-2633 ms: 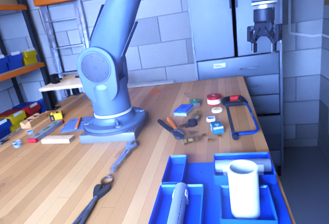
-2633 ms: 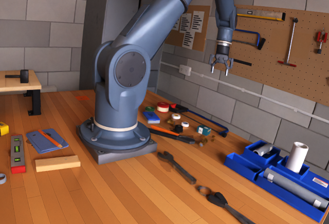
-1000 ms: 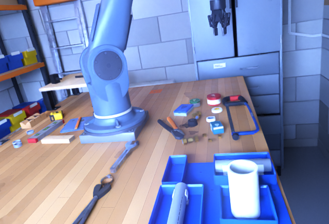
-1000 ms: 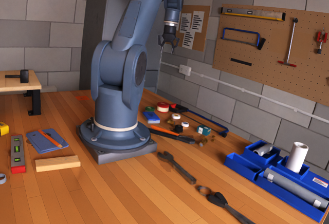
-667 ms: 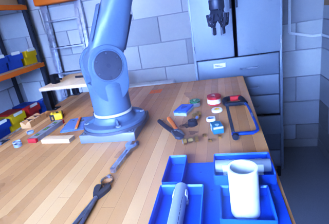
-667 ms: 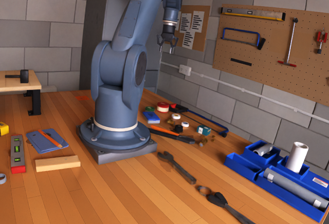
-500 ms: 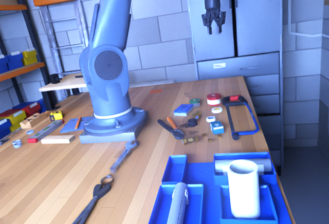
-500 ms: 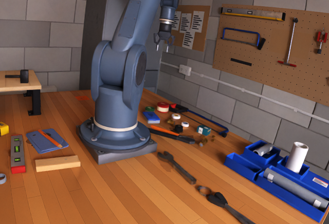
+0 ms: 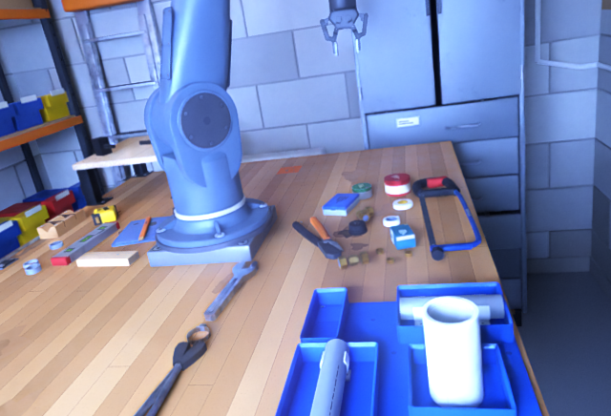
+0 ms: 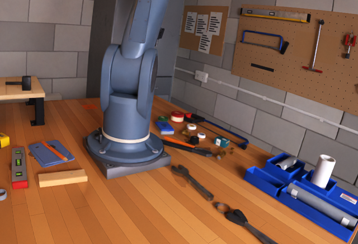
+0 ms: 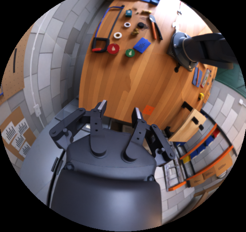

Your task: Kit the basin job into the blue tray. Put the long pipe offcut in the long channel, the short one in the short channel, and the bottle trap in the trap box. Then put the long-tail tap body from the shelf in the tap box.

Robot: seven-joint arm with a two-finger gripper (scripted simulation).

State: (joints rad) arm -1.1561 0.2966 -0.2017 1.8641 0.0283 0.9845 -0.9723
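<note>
The blue tray (image 9: 409, 352) (image 10: 300, 189) sits at the near right corner of the bench. A long grey pipe (image 9: 331, 377) (image 10: 319, 205) lies in its long channel. A short grey pipe (image 9: 451, 305) (image 10: 285, 162) lies in the short channel. A white bottle trap (image 9: 453, 350) (image 10: 323, 170) stands upright in a box of the tray. One small box (image 9: 324, 314) of the tray holds nothing. The wooden shelf (image 9: 116, 152) (image 10: 20, 88) stands at the bench's far left corner; I cannot make out a tap body on it. My gripper (image 9: 344, 32) (image 11: 119, 111) hangs high above the bench's far edge, in front of the cabinet. It is open and holds nothing.
The robot's base (image 9: 207, 224) (image 10: 127, 149) fills the bench's middle. A hacksaw (image 9: 446, 214), tape rolls (image 9: 397, 184), pliers (image 9: 318, 236) and small fittings lie between base and tray. A spanner (image 9: 232, 288) and tongs (image 9: 172, 367) lie in front. A grey cabinet (image 9: 439, 56) stands behind.
</note>
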